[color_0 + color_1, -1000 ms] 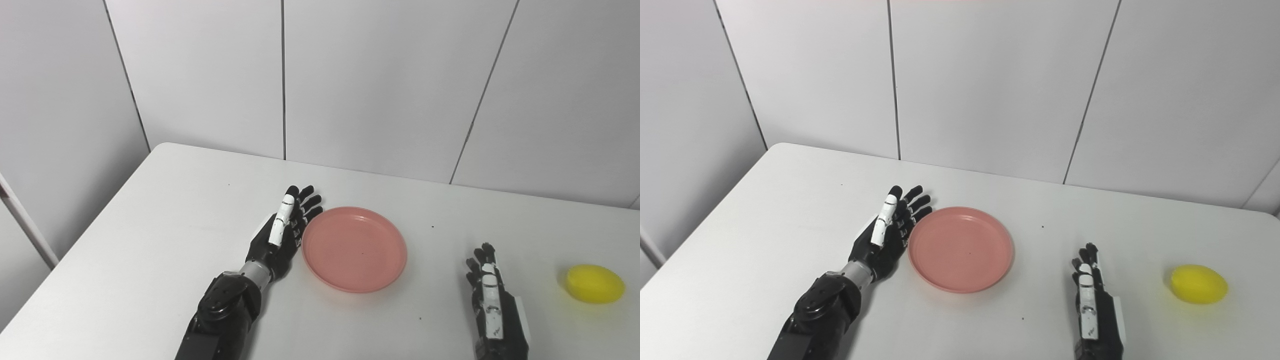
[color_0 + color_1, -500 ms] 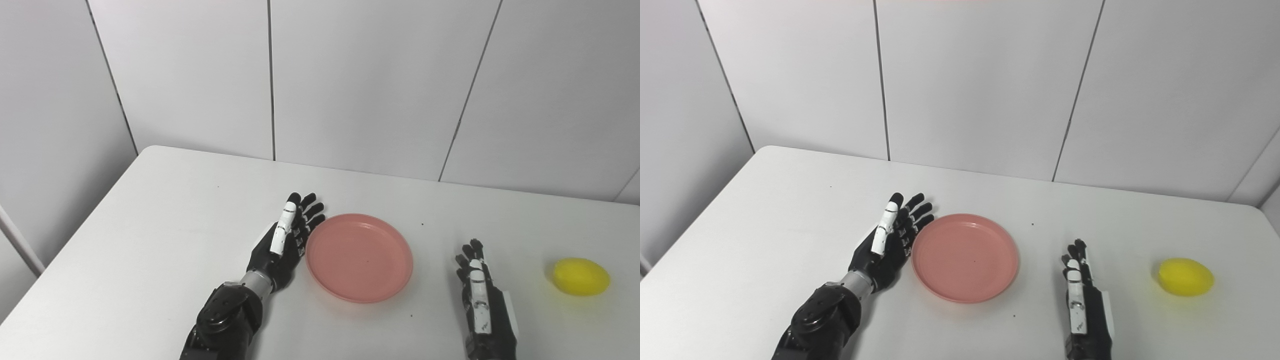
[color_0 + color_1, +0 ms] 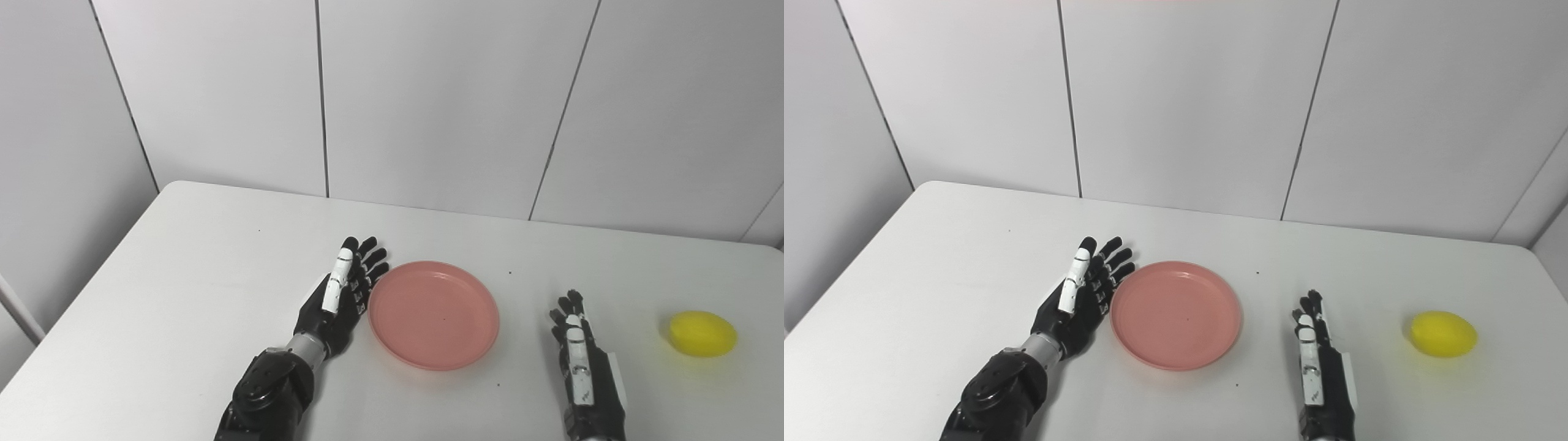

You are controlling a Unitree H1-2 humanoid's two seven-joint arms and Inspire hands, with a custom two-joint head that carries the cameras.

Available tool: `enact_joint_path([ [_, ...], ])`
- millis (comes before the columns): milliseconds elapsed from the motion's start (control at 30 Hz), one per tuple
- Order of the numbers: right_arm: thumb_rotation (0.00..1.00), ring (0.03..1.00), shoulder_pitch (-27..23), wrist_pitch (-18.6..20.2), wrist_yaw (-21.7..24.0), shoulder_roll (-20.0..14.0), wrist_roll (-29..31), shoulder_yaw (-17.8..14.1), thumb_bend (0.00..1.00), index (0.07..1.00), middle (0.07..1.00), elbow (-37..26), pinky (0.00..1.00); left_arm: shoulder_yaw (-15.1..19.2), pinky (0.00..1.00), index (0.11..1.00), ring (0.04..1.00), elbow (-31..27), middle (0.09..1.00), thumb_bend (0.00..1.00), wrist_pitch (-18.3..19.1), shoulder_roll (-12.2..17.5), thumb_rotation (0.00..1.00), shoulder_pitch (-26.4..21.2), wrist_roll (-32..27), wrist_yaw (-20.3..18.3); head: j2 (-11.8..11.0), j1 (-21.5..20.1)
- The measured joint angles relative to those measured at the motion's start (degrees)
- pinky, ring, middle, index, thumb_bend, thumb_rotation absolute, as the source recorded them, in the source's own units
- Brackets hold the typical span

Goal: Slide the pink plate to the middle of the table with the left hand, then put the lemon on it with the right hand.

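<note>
Whole picture shifted sideways against the wall seams over the last second: camera move, not logged as motion of things.

Measured against the lemon (image 3: 702, 334) instead: pink plate (image 3: 433, 315) now closer to it than a second ago, so pushed some way toward the right edge of the table (image 3: 184, 275). Left hand (image 3: 340, 294) followed the plate, slowing in the last half second. Right hand (image 3: 579, 349) unchanged relative to the lemon.

Meaning for the task, as a judgement: slide step at or near its end, plate about midway between left and right edges. Lemon step not yet begun.

Hands:
- Left: flat and open, fingers (image 3: 367, 288) spread, held on edge against the plate's left rim; touching or just beside, cannot tell which. Grips nothing.
- Right: open, extended, low over the table between plate and lemon, apart from both. Holds nothing.

Lemon: bright yellow, smooth, oval, lying on its side near the right edge, well apart from the plate. Looks like plastic; probably light and prone to roll.

Plate: round, shallow, raised rim, empty, one dark speck inside.
</note>
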Motion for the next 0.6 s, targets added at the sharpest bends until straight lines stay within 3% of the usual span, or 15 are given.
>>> enact_joint_path([
  [400, 1.0, 0.957, -0.23, 0.82, 0.12, -0.85, 0.09, 0.14, 0.33, 0.981, 0.97, -2.17, 0.99, 0.36, 1.0, 0.962, 0.977, 2.07, 0.973, 0.56, -2.68, 0.29, 1.0, -0.54, -0.19, -0.46, 0.0, -1.32],
  [600, 1.0, 0.934, -1.49, 1.62, 0.25, -2.09, -0.02, 0.11, 0.36, 0.964, 0.953, -5.26, 0.94, 0.61, 0.99, 0.958, 0.967, 3.29, 0.966, 0.56, -3.93, 0.34, 1.0, -0.93, -0.17, -0.45, -0.09, -2.29],
])
